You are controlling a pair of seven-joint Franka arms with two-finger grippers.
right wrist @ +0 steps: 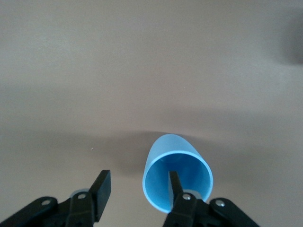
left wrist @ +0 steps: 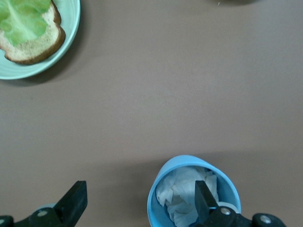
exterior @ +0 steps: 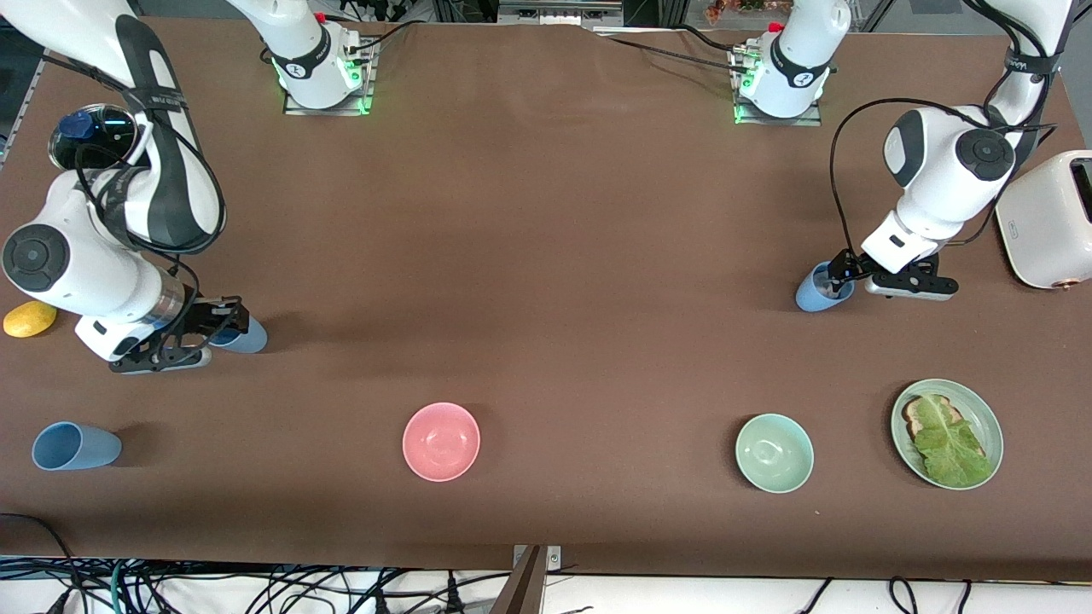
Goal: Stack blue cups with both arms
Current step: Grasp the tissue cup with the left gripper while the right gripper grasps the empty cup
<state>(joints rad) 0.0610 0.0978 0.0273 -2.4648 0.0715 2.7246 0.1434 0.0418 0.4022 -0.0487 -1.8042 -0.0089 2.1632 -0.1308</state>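
Observation:
A light-blue cup (exterior: 817, 292) (left wrist: 161, 189) with crumpled white paper inside stands toward the left arm's end of the table. My left gripper (exterior: 838, 275) (left wrist: 139, 202) is open wide, with one finger inside this cup and the other outside, apart from its wall. Another blue cup (exterior: 247, 337) (right wrist: 163, 156), with nothing in it, sits toward the right arm's end. My right gripper (exterior: 223, 322) (right wrist: 137, 189) is open; one finger is above this cup's opening and the other stands outside with a gap to the wall. A third blue cup (exterior: 75, 446) lies nearer the front camera.
A pink bowl (exterior: 441, 441), a mint-green bowl (exterior: 774, 453) and a green plate (exterior: 990, 422) (left wrist: 66, 28) with bread and lettuce line the near side. A white toaster (exterior: 1049, 220) stands beside the left arm. A yellow fruit (exterior: 30, 318) and a dark pan (exterior: 94, 136) lie by the right arm.

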